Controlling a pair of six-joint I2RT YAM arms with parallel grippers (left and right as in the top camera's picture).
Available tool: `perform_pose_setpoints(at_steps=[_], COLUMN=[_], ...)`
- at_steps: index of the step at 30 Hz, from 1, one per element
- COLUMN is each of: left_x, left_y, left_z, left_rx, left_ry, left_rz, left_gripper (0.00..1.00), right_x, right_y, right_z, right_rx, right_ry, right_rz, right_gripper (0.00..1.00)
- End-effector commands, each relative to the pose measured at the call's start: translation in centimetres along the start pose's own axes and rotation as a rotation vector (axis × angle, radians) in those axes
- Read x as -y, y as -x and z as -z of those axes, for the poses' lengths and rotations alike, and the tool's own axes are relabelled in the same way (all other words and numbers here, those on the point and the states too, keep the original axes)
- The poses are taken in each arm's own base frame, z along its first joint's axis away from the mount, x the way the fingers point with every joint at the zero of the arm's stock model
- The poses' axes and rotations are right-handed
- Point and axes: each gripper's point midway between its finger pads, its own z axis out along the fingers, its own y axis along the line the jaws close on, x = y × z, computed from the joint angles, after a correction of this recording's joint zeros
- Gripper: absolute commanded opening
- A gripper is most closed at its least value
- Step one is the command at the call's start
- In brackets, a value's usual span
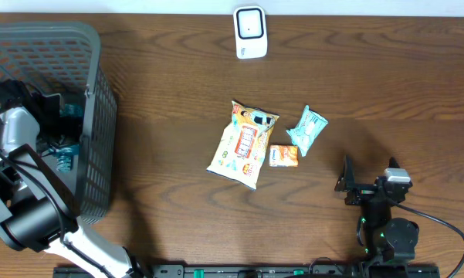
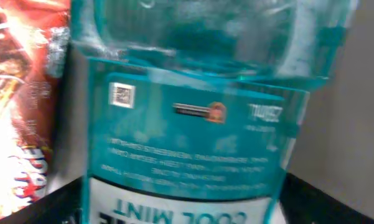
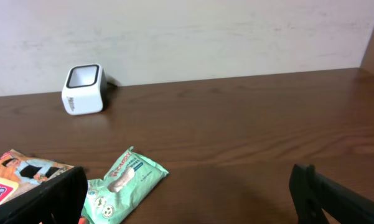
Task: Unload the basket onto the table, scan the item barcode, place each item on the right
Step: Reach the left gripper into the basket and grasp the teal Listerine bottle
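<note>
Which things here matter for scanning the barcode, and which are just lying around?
For the job:
- white scanner
- teal Cool Mint pack, close in the left wrist view
- grey basket

Lying about, at least for now:
- yellow snack bag
- small orange packet
- pale green pack

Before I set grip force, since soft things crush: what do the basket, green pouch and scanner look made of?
The basket looks like matte grey plastic: moulded lattice walls. The pouch seems to be thin printed plastic film: crimped end, creases. The scanner is probably hard, smooth white plastic: rounded one-piece shell.
</note>
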Motion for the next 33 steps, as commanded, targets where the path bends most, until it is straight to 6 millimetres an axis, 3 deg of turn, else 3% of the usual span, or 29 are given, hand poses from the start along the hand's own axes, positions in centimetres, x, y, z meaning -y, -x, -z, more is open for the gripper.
perform_pose_setpoints(at_steps=[1,8,27,33], left_x=[3.2,2.5,-1.0,-0.5], left_y=[-0.6,-0.9,-5.3,-5.2], left_z=[-1.2,-1.5,-4.1,-4.1], left_rx=[-0.016,-0.031,-0.139,-0.140], left_ry=[-0.186,-0.150,0.092,0.086], left_rz=[0.036,0.036,0.194,0.202], left_gripper=[0.98,0.98,0.98,0.98], right_x=[0.4,0.4,0.4,0.4], right_y=[0.0,0.0,0.0,0.0], right_z=[0.0,0.0,0.0,0.0], right_rx=[0.003,0.003,0.003,0.003], right_ry=[-0.017,-0.017,-0.017,-0.017], right_rz=[0.008,0.008,0.008,0.008], right_gripper=[0.99,0.99,0.99,0.99])
